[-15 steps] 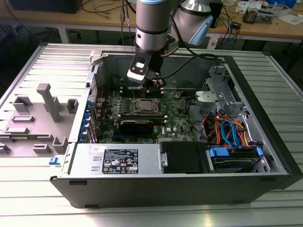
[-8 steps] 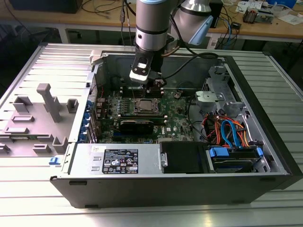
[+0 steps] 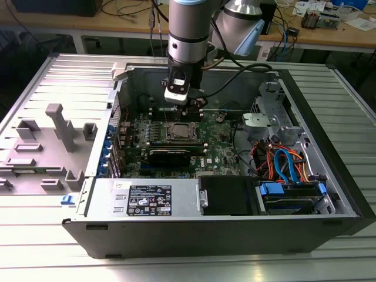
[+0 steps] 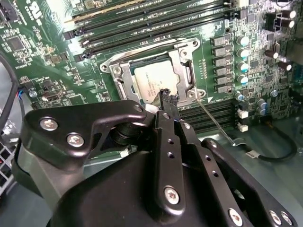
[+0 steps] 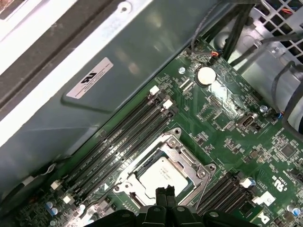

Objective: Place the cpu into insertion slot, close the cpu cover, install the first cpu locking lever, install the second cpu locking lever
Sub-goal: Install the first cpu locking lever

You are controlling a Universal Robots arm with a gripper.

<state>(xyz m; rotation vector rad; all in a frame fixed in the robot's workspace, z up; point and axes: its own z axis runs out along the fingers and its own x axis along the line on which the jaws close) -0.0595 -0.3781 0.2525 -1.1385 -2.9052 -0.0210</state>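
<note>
Evidently the cpu (image 4: 154, 84) sat in the insertion slot (image 4: 142, 61) on the green circuit board (image 5: 227, 106). Its pale metal top showed through the window of the cpu cover (image 4: 185, 71), which lay flat over it rather than standing up. That flat lie seemed to be what any lever would need before it could clamp down. One thin locking lever (image 4: 214, 119) stuck out from the socket's corner across the board, apparently unlatched, so the cover looked laid down but not locked.

The gripper (image 4: 168, 97) hung close over the socket's edge, fingertips pressed together with nothing visible between them. Whether it touched the cover could not be told. A narrow closed tip would have suited pushing or hooking a slender wire better than a spread one.

In the exterior view the arm reached straight down into the open computer case (image 3: 176, 232), between its walls. The long memory slots (image 5: 128, 137) ran just beside the socket.
</note>
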